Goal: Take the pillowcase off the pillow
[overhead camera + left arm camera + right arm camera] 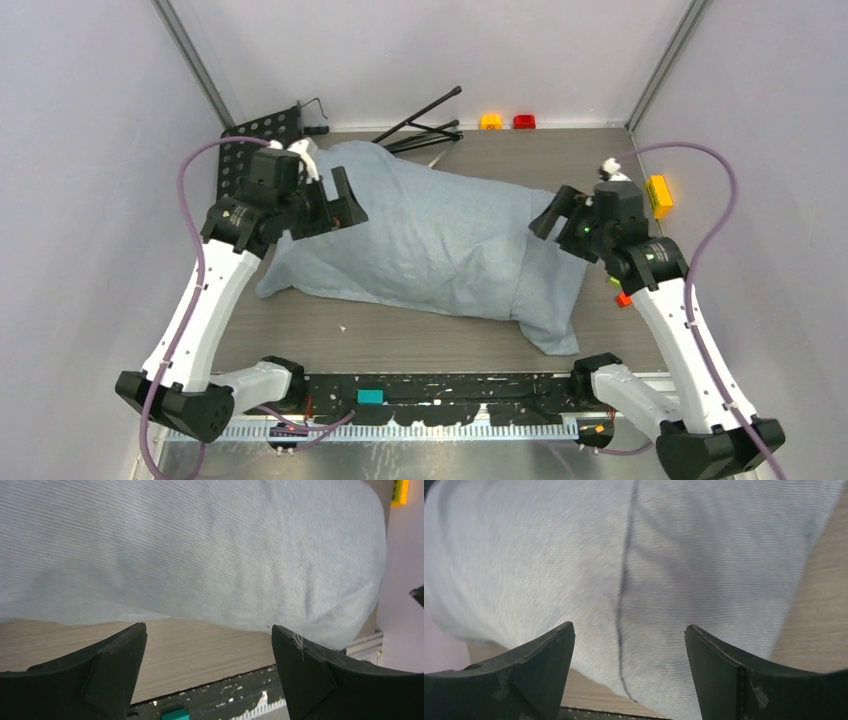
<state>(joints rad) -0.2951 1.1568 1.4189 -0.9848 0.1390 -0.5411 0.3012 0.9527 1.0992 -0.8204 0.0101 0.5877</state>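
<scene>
One big bundle spans the table (400,340): pillowcase (440,245), blue-grey side up, wholly round the pillow, lying 10 to 4 o'clock, w/ a flat slack flap (552,315) at the 4 o'clock end, prob its mouth. Left gripper (336,202) hangs at the 10 o'clock end & right gripper (556,213) at 3 o'clock, both jaws wide & empty, likely posted so one end gets pinned while the other draws cloth off. Pillow itself hidden; dark line (624,590) in right wrist view may be seam or fold, can't tell.
</scene>
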